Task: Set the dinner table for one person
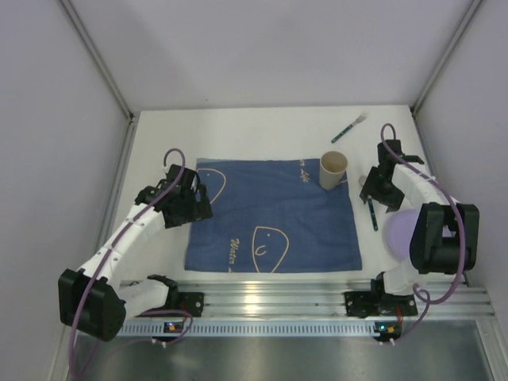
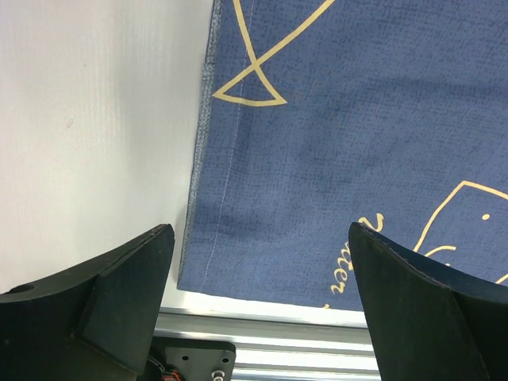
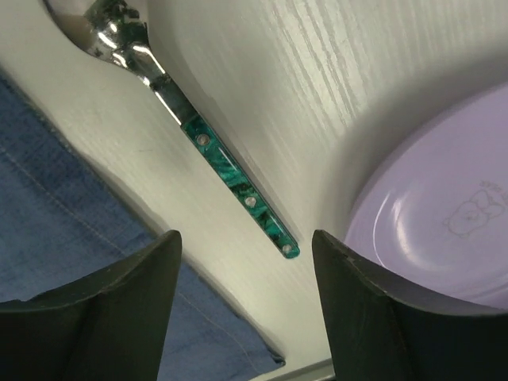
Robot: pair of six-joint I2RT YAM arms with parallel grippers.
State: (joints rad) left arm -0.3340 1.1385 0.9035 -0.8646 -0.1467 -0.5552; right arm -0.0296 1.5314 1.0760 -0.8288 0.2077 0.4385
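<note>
The desk [image 3: 317, 71] is matt white with a faint wood-like grain. The cloth [image 2: 357, 159] is coarse blue woven fabric. The spoon [image 3: 186, 121] has polished metal and a glossy green marbled handle with rivets. The plate [image 3: 429, 222] is smooth, glossy lilac plastic. The cup [image 1: 333, 170] looks like matt tan paper. The rail [image 1: 270, 298] is ribbed bare metal. The fingers [image 2: 119, 294] of the left claw [image 2: 260, 230] are matt black.
</note>
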